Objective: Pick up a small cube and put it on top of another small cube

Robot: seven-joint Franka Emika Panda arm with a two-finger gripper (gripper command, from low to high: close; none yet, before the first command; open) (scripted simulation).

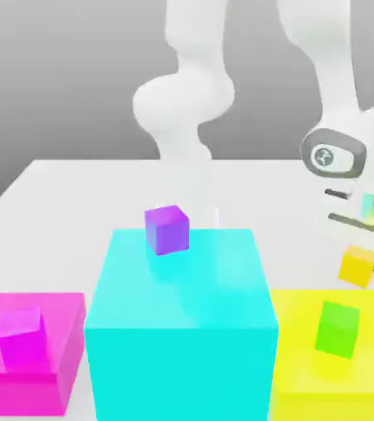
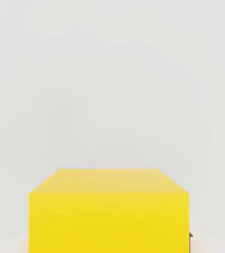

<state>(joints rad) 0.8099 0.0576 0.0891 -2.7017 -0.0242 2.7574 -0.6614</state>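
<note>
While its claw pinches the small orange-yellow cube [image 1: 359, 266], the white Panda arm [image 1: 338, 99] hangs over the desk [image 1: 66, 185] toward the exterior view's right, the gripper [image 1: 359, 247] pointing down with the cube caught between its fingers. The cube sits tilted, just behind the back edge of the big yellow block [image 1: 305, 386]; whether it has left the desk cannot be told. In the hand view the cube [image 2: 109, 210] sits close under the camera, which fits a grip closed squarely on it.

Three large blocks line the desk's near edge, each carrying a small cube on its top face: a low magenta block [image 1: 58, 362] at the exterior view's left with a magenta cube [image 1: 20, 335], a tall cyan block [image 1: 182, 329] in the middle with a purple cube [image 1: 167, 229] near its back edge, and the yellow block with a green cube [image 1: 338, 329]. Raised this way, each small cube offers a ready landing spot, and the green one, nearest the gripper, looks the likeliest target, though any stack would call for a lift clear of the block's edge first.

The desk is plain matte white with nothing else on it; behind it a featureless grey backdrop rises, evenly lit.
</note>
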